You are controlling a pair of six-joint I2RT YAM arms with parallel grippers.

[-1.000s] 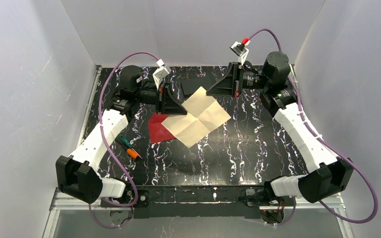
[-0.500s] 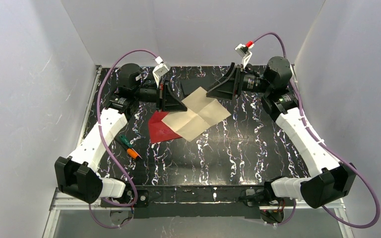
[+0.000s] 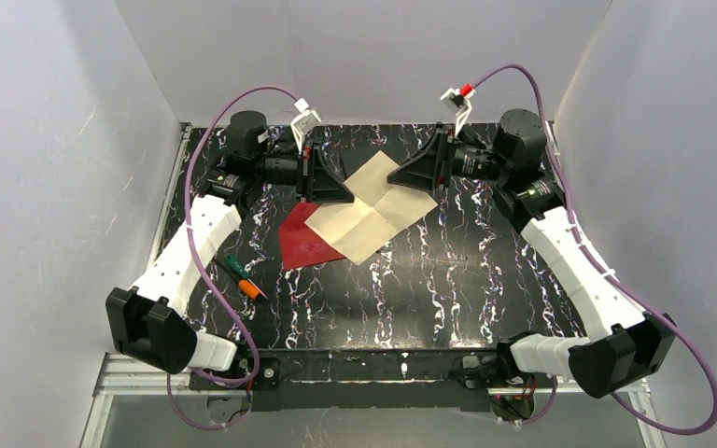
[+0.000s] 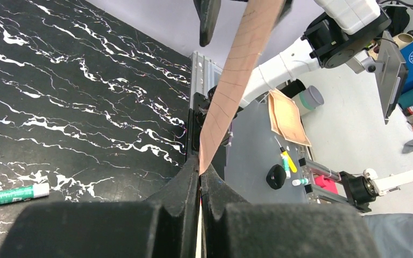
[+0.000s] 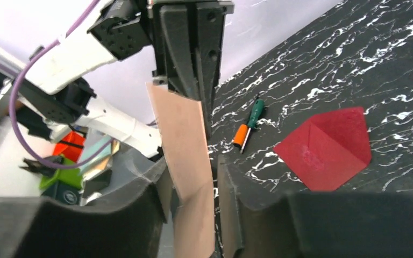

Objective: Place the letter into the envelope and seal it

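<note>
- The left claw (image 3: 348,198) is clamped on the middle of one edge of the letter (image 3: 373,217). The right claw (image 3: 392,175) sits astride the adjacent edge with its jaws apart, not pinching.
- The letter is slung in the air between them.
- The envelope (image 3: 299,245) lies flat just below the left claw, on its near side and partly under the letter, so the left arm is nearer.
- The letter looks cream, creased in a cross; the envelope is dark red.
</note>
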